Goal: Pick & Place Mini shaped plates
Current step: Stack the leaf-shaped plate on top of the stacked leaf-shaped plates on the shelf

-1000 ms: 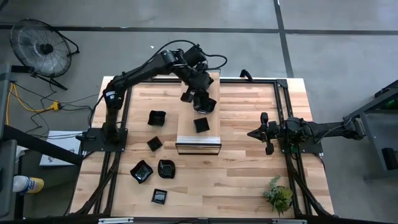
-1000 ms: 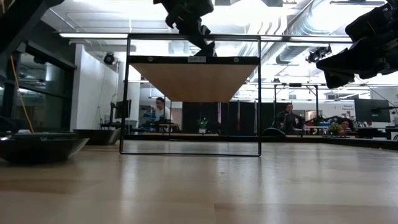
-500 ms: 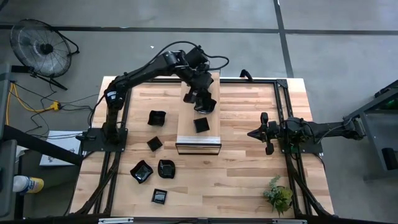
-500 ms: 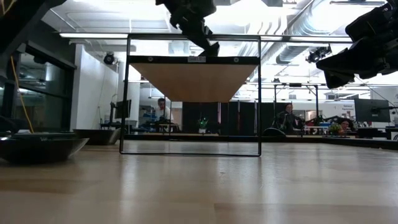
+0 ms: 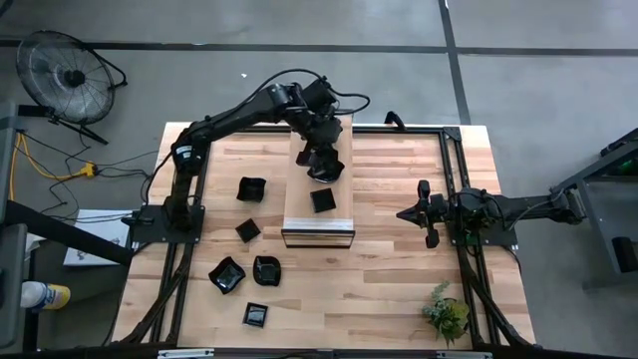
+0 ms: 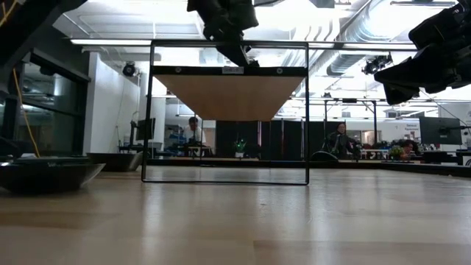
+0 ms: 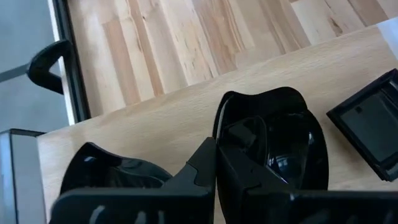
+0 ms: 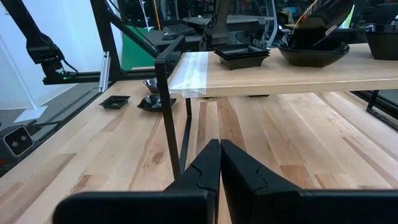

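Observation:
My left gripper [image 5: 317, 160] is over the far part of a raised wooden shelf [image 5: 301, 204], shut on a glossy black leaf-like mini plate [image 7: 273, 140]. In the right wrist view that plate [image 8: 316, 18] tilts above another black dish [image 8: 314, 55] resting on the shelf. A square plate [image 5: 322, 199] sits flat nearer on the shelf. Several more mini plates lie on the table to the shelf's left, among them one [image 5: 251, 188] and one [image 5: 226, 275]. My right gripper [image 8: 219, 155] is shut on nothing and waits at the table's right side [image 5: 407, 213]. My left gripper pinches the leaf-like plate's rim [image 7: 219, 127] between its two fingers, one inside the dish and one outside. The fingers come slanting down from the far side. The plate is tilted, low over the shelf; whether its lower edge touches the shelf I cannot tell.
The shelf stands on a thin black frame [image 6: 151, 110] in the table's middle. A small green plant [image 5: 446, 311] sits at the near right corner. Black rails [image 5: 454, 179] run along the table's sides. Bare wood lies between the shelf and the right arm.
My left gripper has turned a little about its own axis over the shelf's far part, still shut on the plate, which has shifted slightly with it. My right arm has kept still.

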`<state>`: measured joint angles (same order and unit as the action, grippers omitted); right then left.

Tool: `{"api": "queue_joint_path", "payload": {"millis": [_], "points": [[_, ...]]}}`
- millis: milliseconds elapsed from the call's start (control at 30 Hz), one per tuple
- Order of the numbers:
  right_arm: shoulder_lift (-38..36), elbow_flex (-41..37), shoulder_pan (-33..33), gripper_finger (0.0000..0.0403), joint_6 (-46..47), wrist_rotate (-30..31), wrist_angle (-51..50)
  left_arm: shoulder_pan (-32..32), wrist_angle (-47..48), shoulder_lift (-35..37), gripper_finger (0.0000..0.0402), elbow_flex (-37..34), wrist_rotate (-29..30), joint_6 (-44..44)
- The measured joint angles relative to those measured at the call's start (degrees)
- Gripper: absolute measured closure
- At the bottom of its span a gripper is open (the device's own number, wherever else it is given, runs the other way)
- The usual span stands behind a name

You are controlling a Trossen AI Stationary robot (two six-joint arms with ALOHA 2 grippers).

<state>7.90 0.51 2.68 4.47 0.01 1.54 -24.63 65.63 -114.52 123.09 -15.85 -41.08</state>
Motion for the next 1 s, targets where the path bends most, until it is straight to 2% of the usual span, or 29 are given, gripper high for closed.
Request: {"api": "queue_joint_path", "payload": {"millis": [333, 667, 1000], "points": [[0.0, 0.0, 0.0, 0.0394, 0.0, 0.0, 0.0, 0.3, 0.4, 0.0, 0.0398, 0.0, 1.8, -0.7], [0.0, 0.0, 0.0, 0.0395, 0.0, 0.0, 0.0, 0.3, 0.8, 0.0, 0.0348, 0.0, 1.8, -2.0], [0.0, 0.0, 0.0, 0.0393, 0.0, 0.0, 0.0, 0.3, 1.0, 0.0, 0.0345, 0.0, 1.9, -2.2]]}}
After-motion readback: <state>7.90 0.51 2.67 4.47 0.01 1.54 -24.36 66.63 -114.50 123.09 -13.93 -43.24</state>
